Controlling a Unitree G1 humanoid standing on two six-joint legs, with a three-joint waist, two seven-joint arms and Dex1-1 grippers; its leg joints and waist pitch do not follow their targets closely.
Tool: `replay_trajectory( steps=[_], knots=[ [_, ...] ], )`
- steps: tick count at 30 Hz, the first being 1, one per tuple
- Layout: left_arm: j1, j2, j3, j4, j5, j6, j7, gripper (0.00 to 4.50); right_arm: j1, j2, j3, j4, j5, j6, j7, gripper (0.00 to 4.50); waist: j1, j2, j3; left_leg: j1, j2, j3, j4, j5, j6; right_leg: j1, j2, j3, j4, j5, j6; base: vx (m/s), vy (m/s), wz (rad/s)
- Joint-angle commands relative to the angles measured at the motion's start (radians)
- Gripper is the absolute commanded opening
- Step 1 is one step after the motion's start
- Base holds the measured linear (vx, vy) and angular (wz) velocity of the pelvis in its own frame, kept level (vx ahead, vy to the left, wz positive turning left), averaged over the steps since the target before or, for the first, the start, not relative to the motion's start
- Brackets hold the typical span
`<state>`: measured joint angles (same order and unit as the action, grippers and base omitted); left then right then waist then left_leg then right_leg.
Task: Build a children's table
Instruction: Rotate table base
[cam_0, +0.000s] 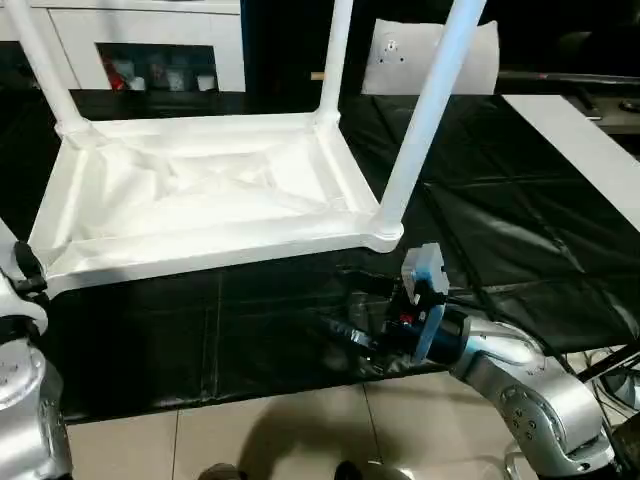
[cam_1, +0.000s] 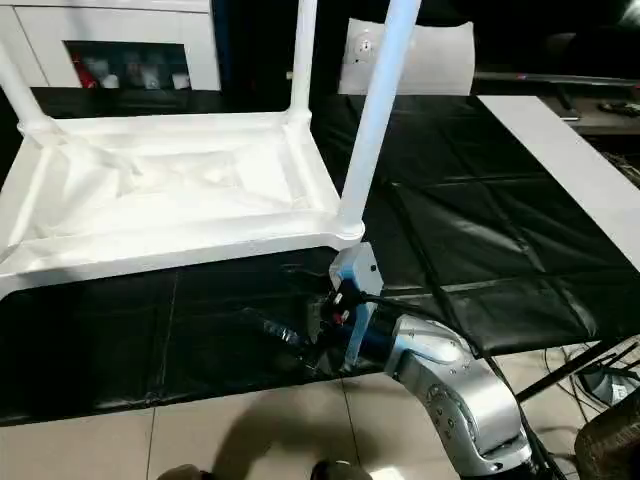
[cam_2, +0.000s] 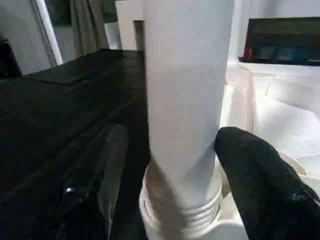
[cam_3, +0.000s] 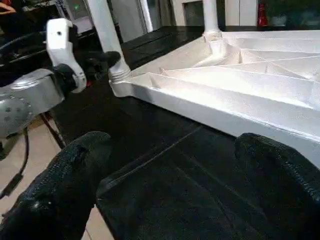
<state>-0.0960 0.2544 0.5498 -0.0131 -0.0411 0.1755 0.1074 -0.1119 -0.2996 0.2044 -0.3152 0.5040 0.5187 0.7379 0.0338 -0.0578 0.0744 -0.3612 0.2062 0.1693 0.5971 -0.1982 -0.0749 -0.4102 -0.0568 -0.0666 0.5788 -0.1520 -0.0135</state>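
Note:
The children's table lies upside down on black cloth, its white ribbed underside (cam_0: 200, 255) facing up. Legs stand in the far left socket (cam_0: 40, 60), the far right socket (cam_0: 335, 60) and the near right socket (cam_0: 430, 100). A fourth leg (cam_2: 185, 100) stands in the near left corner socket (cam_2: 180, 215). My left gripper (cam_2: 170, 145) straddles that leg just above the socket, open, with a gap at one finger (cam_2: 105, 165); it also shows in the right wrist view (cam_3: 107, 57). My right gripper (cam_3: 170, 170) hangs open and empty over the cloth, in front of the top's near rim (cam_3: 210, 110).
The black cloth (cam_0: 500, 230) ends near my body, with tiled floor (cam_0: 270, 430) below. A white cabinet (cam_0: 150, 50) stands behind the table. A white cushion-like panel (cam_0: 430, 55) sits at the back, and a white strip (cam_0: 590, 150) lies at the right.

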Motion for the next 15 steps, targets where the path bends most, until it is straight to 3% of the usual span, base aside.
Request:
replay_trajectory(
  steps=[1, 8, 9, 10, 12, 13, 14, 15],
  knots=[
    [-0.039, 0.037, 0.017, 0.075, -0.025, -0.001, -0.041, 3.15, 0.005, -0.007, -0.002, -0.015, -0.002, 0.002, 0.0, 4.5, -0.002, 0.027, -0.057, 0.014, 0.018, -0.011, -0.08, -0.281, 0.012, 0.032, -0.057, 0.044, -0.075, -0.352, -0.087, 0.0, 0.0, 0.0],
    [-0.138, 0.132, 0.035, 0.262, -0.046, -0.008, -0.066, 3.15, 0.01, -0.002, -0.002, -0.017, -0.007, 0.0, -0.016, 4.5, -0.004, 0.03, -0.06, 0.016, 0.023, -0.014, -0.082, -0.284, -0.006, 0.037, -0.062, 0.045, -0.065, -0.304, -0.113, 0.0, 0.0, 0.0],
    [-0.158, 0.152, 0.043, 0.303, -0.061, -0.014, -0.082, 3.15, 0.013, -0.002, -0.001, -0.018, -0.006, -0.001, -0.018, 4.5, -0.001, 0.036, -0.06, 0.017, 0.021, -0.015, -0.083, -0.283, -0.007, 0.037, -0.062, 0.045, -0.065, -0.301, -0.116, 0.0, 0.0, 0.0],
    [-0.163, 0.158, 0.045, 0.315, -0.066, -0.016, -0.088, 3.15, 0.014, -0.002, -0.001, -0.019, -0.006, -0.001, -0.019, 4.5, -0.002, 0.034, -0.06, 0.018, 0.019, -0.014, -0.083, -0.289, -0.006, 0.037, -0.061, 0.045, -0.066, -0.304, -0.115, 0.0, 0.0, 0.0],
    [-0.192, 0.182, 0.057, 0.381, -0.136, 0.004, -0.181, 3.15, 0.021, -0.001, -0.001, -0.02, -0.009, -0.003, -0.022, 4.5, -0.002, 0.032, -0.06, 0.015, 0.02, -0.015, -0.083, -0.283, -0.011, 0.041, -0.065, 0.045, -0.064, -0.302, -0.121, 0.0, 0.0, 0.0],
    [-0.196, 0.187, 0.062, 0.398, -0.18, 0.012, -0.248, 3.15, 0.024, -0.002, -0.002, -0.02, -0.01, -0.004, -0.023, 4.5, 0.0, 0.038, -0.06, 0.02, 0.02, -0.014, -0.084, -0.287, -0.015, 0.037, -0.065, 0.046, -0.064, -0.306, -0.127, 0.0, 0.0, 0.0],
    [-0.184, 0.203, 0.051, 0.413, -0.232, 0.009, -0.378, 3.15, 0.028, -0.002, -0.004, -0.017, -0.013, -0.006, -0.027, 4.5, 0.0, 0.036, -0.06, 0.02, 0.021, -0.013, -0.085, -0.281, -0.019, 0.037, -0.066, 0.047, -0.065, -0.296, -0.134, 0.0, 0.0, 0.0],
    [-0.184, 0.203, 0.051, 0.413, -0.232, 0.009, -0.378, 3.15, 0.028, -0.002, -0.004, -0.017, -0.013, -0.006, -0.027, 4.5, 0.001, 0.038, -0.06, 0.019, 0.023, -0.013, -0.087, -0.281, -0.025, 0.038, -0.066, 0.048, -0.061, -0.278, -0.147, 0.0, 0.0, 0.0]
  ],
)
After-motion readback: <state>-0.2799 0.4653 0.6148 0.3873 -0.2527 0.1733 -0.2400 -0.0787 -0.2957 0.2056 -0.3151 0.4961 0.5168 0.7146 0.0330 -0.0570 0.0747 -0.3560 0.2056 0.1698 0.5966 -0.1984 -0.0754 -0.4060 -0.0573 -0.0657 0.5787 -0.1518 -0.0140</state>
